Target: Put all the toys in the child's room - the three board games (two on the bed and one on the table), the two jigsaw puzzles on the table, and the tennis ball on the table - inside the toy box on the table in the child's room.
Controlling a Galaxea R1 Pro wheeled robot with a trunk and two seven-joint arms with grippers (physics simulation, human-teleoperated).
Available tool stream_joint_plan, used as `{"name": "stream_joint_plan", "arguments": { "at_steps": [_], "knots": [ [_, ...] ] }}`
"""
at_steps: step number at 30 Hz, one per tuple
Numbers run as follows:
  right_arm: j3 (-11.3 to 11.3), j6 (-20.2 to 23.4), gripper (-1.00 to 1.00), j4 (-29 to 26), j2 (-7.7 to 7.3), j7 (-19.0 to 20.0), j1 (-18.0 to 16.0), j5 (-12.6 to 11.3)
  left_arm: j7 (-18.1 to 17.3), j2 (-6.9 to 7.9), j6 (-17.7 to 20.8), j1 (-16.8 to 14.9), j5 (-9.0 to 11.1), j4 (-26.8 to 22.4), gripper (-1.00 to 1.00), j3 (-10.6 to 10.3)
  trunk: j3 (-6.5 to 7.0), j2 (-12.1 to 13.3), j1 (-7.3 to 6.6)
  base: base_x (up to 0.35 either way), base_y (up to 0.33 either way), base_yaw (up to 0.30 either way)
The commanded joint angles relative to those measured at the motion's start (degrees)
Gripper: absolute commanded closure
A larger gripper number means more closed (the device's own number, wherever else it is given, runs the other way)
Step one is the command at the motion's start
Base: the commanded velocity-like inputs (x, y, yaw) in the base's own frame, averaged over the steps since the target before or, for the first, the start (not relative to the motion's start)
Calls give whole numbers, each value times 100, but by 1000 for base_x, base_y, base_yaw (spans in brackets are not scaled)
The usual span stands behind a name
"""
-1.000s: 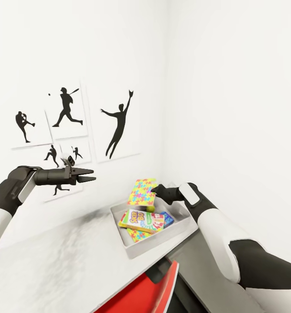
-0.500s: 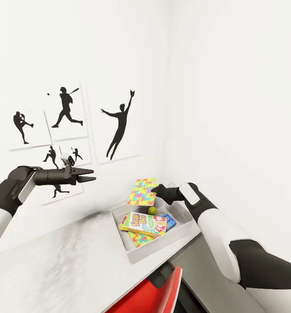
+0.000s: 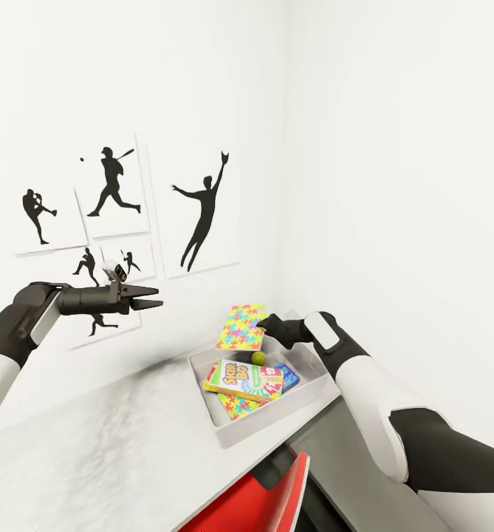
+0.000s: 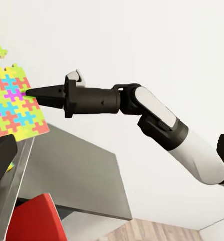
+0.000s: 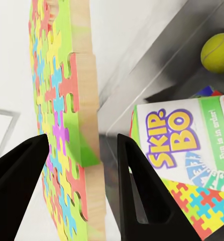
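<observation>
Your left gripper (image 3: 149,297) hung in the air well out from the wall, its two dark fingers slightly parted with nothing between them, pointing toward the corner of the room; behind it on the wall hung the baseball silhouette posters (image 3: 114,185). Below and ahead of that gripper ran the grey table (image 3: 91,443), and the red chair (image 3: 261,502) showed under its near edge. Farther along, your right gripper (image 3: 265,324) sat above the toy box (image 3: 224,428), with a jigsaw puzzle (image 3: 241,326) held on edge at its fingertips; in the right wrist view the fingers (image 5: 16,175) were closed on the puzzle near its edge, so the gripper was holding it up in the air. From the left wrist view, the closer finger (image 4: 44,93) reached across to the puzzle's (image 4: 11,105) coloured face. Directly beneath that gripper, inside the box, lay the tennis ball (image 3: 258,357), the Skip-Bo board game (image 3: 243,378) lying flat, a second jigsaw puzzle (image 3: 235,404) partly under it, and another board game (image 3: 287,377) just beyond, toward your right arm.
</observation>
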Motion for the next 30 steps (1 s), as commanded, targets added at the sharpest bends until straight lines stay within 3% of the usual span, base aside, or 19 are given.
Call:
{"name": "stream_joint_plan", "arguments": {
  "at_steps": [1,7,13,16,23,30],
  "knots": [
    [18,22,100,-10,-5,-55,2,-69,-52,8,62,-5,13,3,-100,-19,-10,-5,2,0,0,67],
    [13,57,100,-12,-30,-56,3,-78,-489,106,83,-5,24,-44,-100,3,-58,-5,2,0,0,91],
    [5,84,100,-12,-31,-57,0,-86,-489,49,188,-5,24,-39,-100,-8,-110,-5,2,0,0,115],
    [4,91,100,-12,-33,-62,-3,-86,-489,-111,217,-5,37,-31,-100,-5,-136,-5,2,0,0,123],
    [-3,78,100,-12,-32,-63,-20,-80,-489,-785,224,-5,30,-10,-100,-12,-196,-5,2,0,0,116],
    [-5,107,100,-22,-41,-66,-39,-77,-489,-887,224,-5,27,130,-100,-14,-262,-5,2,0,0,-6]
  ]
}}
